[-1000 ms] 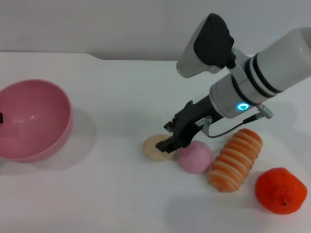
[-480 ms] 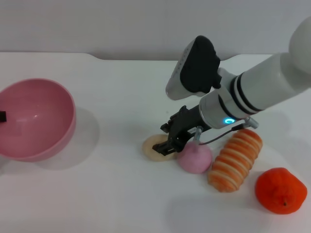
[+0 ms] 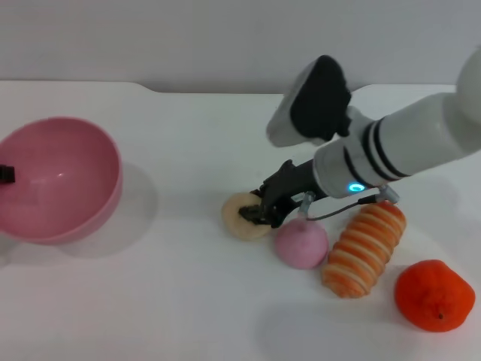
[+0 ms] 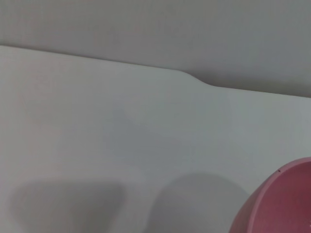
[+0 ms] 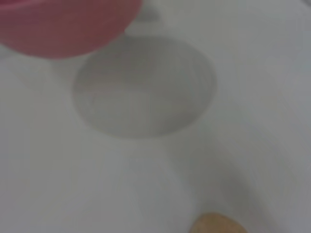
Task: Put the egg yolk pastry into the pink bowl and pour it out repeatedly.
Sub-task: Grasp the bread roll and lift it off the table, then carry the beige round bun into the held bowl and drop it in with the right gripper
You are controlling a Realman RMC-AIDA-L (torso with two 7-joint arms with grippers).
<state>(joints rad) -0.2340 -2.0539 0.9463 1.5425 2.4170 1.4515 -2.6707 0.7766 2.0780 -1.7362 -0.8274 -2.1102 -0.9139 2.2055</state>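
The white tabletop (image 3: 188,301) carries everything but the pink bowl. The pink bowl (image 3: 56,180) is tipped at the far left, held at its rim by the left gripper (image 3: 6,174), of which only a dark sliver shows, so I cannot tell its fingers' state. The right gripper (image 3: 259,212) reaches down onto the egg yolk pastry (image 3: 242,215), fingers narrow and seemingly pinching its right edge. The bowl is well apart, to the pastry's left. The pink ball (image 3: 301,244) almost touches the pastry. The grip itself is partly hidden.
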